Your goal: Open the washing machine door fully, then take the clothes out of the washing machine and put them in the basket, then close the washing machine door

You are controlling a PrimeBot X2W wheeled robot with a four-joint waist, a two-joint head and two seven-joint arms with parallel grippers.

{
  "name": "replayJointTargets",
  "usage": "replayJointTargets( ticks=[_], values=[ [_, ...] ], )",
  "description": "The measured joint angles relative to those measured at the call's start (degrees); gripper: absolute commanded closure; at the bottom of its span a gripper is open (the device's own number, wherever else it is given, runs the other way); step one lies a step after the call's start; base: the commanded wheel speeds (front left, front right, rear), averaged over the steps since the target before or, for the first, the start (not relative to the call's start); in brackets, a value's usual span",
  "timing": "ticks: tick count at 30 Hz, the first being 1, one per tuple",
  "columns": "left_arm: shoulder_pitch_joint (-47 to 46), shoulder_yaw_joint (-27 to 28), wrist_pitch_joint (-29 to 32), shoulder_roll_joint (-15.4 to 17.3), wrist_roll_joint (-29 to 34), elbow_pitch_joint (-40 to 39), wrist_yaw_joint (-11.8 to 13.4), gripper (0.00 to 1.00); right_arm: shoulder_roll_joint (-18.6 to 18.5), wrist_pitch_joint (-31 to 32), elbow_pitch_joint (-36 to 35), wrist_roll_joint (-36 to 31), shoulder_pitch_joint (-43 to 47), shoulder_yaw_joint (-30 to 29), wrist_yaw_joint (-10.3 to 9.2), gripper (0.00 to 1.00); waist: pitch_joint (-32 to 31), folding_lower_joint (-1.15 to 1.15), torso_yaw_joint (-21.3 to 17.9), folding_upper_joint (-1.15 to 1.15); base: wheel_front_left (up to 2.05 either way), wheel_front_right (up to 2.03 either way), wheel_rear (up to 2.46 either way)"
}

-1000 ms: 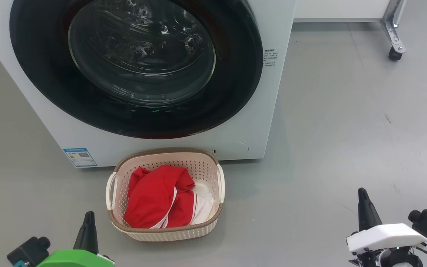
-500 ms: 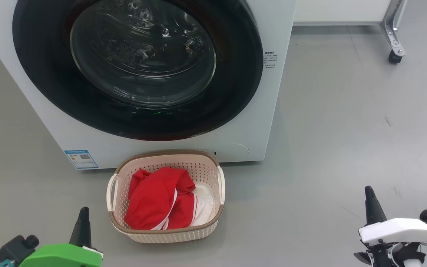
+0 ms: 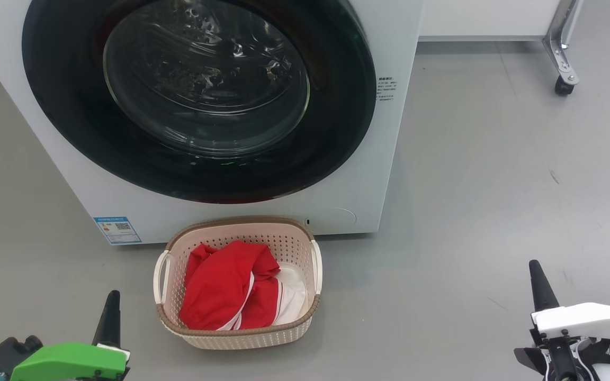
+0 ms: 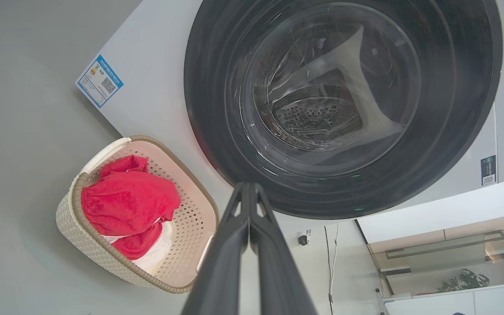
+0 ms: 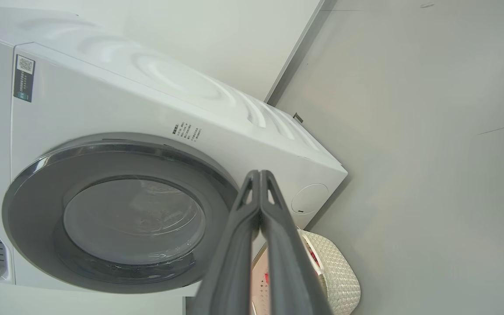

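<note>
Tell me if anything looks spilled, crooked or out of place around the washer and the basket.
Nothing stands out. The washing machine door looks shut flush, the basket stands upright on the floor before it, and the red and white clothes lie wholly inside, none over the rim or on the floor.

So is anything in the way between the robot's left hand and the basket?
No, nothing visible stands in the way. Bare grey floor lies between the left hand, which is shut, and the basket holding the red clothes.
</note>
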Motion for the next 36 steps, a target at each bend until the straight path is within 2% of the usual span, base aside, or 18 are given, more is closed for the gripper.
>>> replayJointTargets(
  ticks=[29, 36],
  values=[
    [-2.8, 3.55, 4.04, 0.54, -20.78, 2.19, -3.09, 1.0, -1.15, 4.42, 1.77, 21.93, -2.97, -3.7, 1.45, 1.0, -1.12, 0.0, 0.21, 0.0, 0.0, 0.0, 0.0],
    [-3.32, 3.64, 4.17, 0.56, -21.29, 2.42, -3.1, 1.0, -1.25, 4.43, 2.08, 22.48, -3.07, -3.9, 1.77, 1.0, -1.14, 0.0, 0.21, 0.0, 0.0, 0.0, 0.0]
  ],
)
